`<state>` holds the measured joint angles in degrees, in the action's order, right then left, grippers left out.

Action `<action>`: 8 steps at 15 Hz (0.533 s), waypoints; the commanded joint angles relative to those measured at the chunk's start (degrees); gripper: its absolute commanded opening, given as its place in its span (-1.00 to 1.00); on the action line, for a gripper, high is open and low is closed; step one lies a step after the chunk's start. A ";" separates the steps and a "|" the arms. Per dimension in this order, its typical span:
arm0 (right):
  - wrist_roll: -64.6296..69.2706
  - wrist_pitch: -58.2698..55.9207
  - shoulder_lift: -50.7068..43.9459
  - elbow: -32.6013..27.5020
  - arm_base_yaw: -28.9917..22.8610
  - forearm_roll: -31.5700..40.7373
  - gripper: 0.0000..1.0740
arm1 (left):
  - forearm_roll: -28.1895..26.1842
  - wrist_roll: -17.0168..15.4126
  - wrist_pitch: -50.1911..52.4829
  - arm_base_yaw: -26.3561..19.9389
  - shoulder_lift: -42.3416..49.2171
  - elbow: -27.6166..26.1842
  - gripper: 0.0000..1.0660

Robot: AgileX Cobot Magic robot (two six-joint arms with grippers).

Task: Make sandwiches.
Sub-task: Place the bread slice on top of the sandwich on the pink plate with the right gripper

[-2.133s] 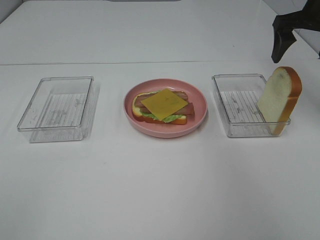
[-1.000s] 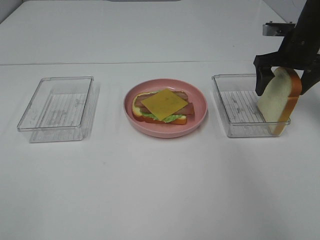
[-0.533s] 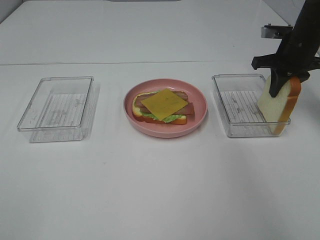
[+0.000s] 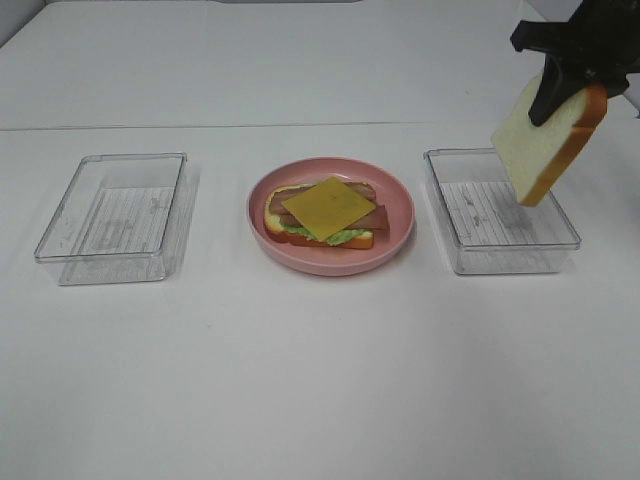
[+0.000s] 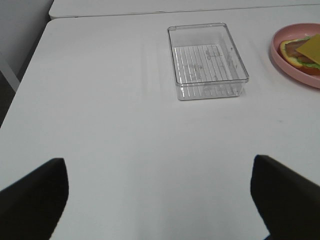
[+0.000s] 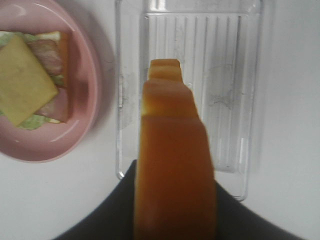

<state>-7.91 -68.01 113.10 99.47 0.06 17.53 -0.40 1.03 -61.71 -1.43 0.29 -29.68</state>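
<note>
The right end effector (image 4: 562, 88) is clamped on the upper edge of a bread slice (image 4: 540, 138), which hangs tilted in the air above the right clear tray (image 4: 500, 212), clear of its floor. In the right wrist view the slice's brown crust (image 6: 172, 165) runs edge-on between the dark fingers (image 6: 112, 205), which press on both sides of it. The right arm comes in from about 1 o'clock in the high view, its black wrist above the slice.

The left end effector (image 5: 160, 195) is spread wide and holds nothing, with its fingertips (image 5: 35, 192) hovering above bare white desk (image 4: 320, 380).

The partly built sandwich (image 4: 325, 214), with yellow cheese (image 4: 330, 207) uppermost, lies on the pink plate (image 4: 395, 235) at the desk's centre. The left clear tray (image 4: 115, 216) lies at 9 o'clock from the plate, and the right tray at 3 o'clock. No writing is legible.
</note>
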 commanded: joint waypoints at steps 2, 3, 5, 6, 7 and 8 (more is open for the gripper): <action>-2.69 -0.29 -1.49 0.17 -1.95 8.94 -1.00 | -0.17 -0.11 0.23 -0.17 0.97 0.00 0.71; -2.75 0.11 -1.49 0.17 -2.81 9.28 -1.00 | -0.17 -0.11 0.23 -0.17 0.97 0.00 0.71; -2.58 3.21 -1.43 0.17 -7.39 9.22 -1.00 | -0.17 -0.11 0.23 -0.17 0.97 0.00 0.71; -2.58 4.35 -1.38 0.17 -8.77 9.34 -1.00 | -0.17 -0.11 0.23 -0.17 0.97 0.00 0.71; -1.72 8.48 -0.74 0.17 -13.58 10.37 -1.00 | -0.17 -0.11 0.23 -0.17 0.97 0.00 0.71; -1.03 9.40 -0.40 0.17 -14.61 10.83 -1.00 | -0.17 -0.11 0.23 -0.17 0.97 0.00 0.71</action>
<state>-9.22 -59.64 112.41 99.47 -14.27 27.90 -0.40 1.03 -61.71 -1.43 0.29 -29.68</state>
